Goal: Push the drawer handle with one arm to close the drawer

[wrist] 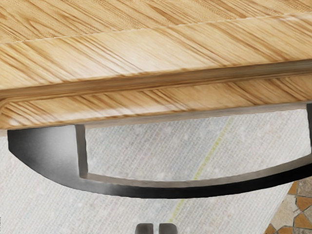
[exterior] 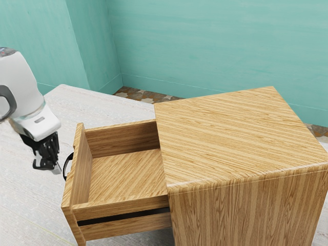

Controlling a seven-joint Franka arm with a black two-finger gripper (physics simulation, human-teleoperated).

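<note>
hovering near handle [wrist: 131, 190]: gripper [exterior: 57, 169] | open drawer [exterior: 123, 177] | tabletop marks [wrist: 1, 225]: unreadable

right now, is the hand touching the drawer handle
Apart. The wrist view shows it plainly: a strip of pale table shows between the hand and the curved outer edge of the drawer handle.

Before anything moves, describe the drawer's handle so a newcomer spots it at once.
Find the wooden cabinet, then its open drawer, jutting toward the exterior view's left. On the drawer's outer front sits the handle: a black bow arching outward, unlike the straight black strip along the drawer's side.
</note>
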